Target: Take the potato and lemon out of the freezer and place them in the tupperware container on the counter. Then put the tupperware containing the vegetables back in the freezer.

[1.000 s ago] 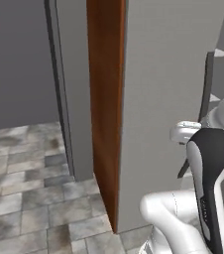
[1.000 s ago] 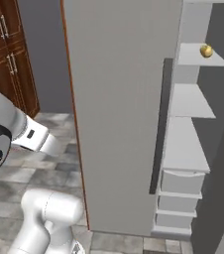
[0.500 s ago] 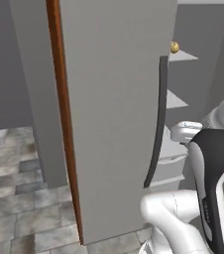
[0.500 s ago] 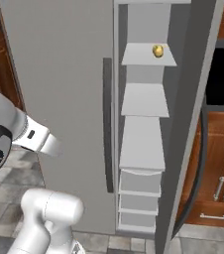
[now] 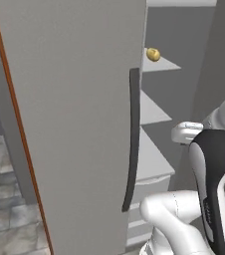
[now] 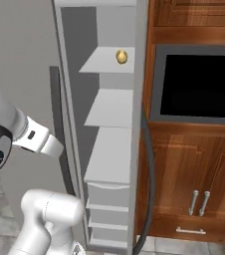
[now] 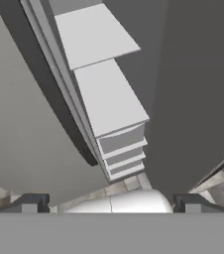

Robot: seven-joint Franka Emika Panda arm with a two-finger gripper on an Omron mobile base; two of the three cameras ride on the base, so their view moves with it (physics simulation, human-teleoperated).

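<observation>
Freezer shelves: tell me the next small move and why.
Probably raise the open pincer toward the top shelf, since the potato sits there; the freezer stands open and the hand now looks at the lower shelves, holding nothing.

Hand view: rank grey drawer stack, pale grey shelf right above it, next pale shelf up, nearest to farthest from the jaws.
1. Grey drawer stack, lowest.
2. Pale grey shelf right above it, mid-frame.
3. Next pale shelf up, top.
</observation>
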